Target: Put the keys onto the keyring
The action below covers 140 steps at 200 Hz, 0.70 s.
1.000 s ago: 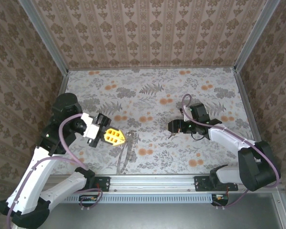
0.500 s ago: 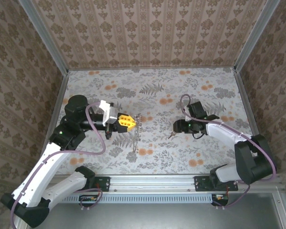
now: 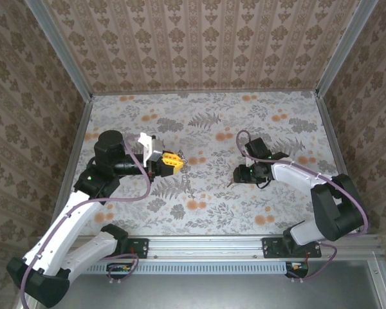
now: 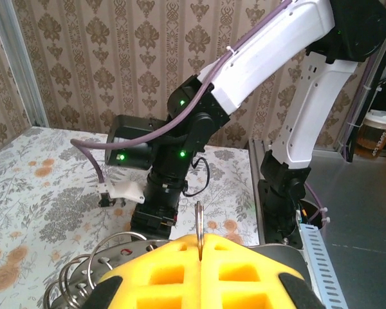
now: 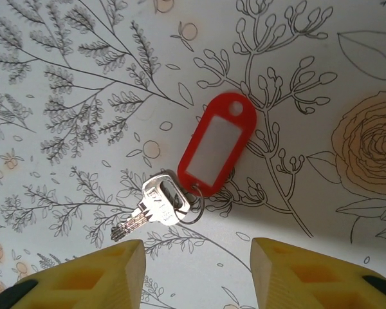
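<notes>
The key (image 5: 156,207) at the tag's lower end is bright, polished silvery metal. The tag (image 5: 219,145) is glossy red plastic around a flat white matt insert. Beneath the tag, the desk (image 5: 64,77) wears a smooth, matt floral print. The right end effector (image 5: 196,251) and left end effector (image 4: 201,257) are matt yellow plastic. The keyring (image 4: 199,222) is thin, silvery-grey metal.

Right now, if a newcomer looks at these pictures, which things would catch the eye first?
The red tag with its small silver key lies on the flowered table, just ahead of the open yellow fingers of the right end effector. Left of centre in the top view, the left end effector, also yellow, is shut on a thin ring that stands edge-on between its fingers.
</notes>
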Available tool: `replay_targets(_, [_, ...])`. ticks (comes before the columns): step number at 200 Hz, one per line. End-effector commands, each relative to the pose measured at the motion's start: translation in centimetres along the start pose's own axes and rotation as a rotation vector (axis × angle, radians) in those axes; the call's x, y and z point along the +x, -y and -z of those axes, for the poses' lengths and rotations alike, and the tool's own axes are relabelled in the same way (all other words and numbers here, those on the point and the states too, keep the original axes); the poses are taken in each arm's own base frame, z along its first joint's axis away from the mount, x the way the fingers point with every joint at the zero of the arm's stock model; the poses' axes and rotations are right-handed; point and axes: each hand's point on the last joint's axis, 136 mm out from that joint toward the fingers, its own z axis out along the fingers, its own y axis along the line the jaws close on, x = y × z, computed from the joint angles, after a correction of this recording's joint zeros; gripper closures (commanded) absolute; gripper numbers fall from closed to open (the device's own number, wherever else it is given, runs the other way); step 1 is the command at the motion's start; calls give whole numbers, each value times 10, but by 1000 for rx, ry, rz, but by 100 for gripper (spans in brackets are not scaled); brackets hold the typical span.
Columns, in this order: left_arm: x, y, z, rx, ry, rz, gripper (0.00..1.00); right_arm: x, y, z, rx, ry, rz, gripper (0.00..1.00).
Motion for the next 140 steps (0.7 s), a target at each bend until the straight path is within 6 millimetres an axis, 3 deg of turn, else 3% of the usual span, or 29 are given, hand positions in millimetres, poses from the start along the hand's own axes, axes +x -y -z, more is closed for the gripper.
replay_targets(1, [-10,7,2,32,41,-29,100,5,2,-11,14,-36,-23,53])
replay_targets(38, [-11,10,3,45,47,-38,100,4,-2,-23,-14,-46,-41,60])
replay_targets(140, [-6,7,0,48,35,-20,100,3,-1,-19,-11,-15,-30,83])
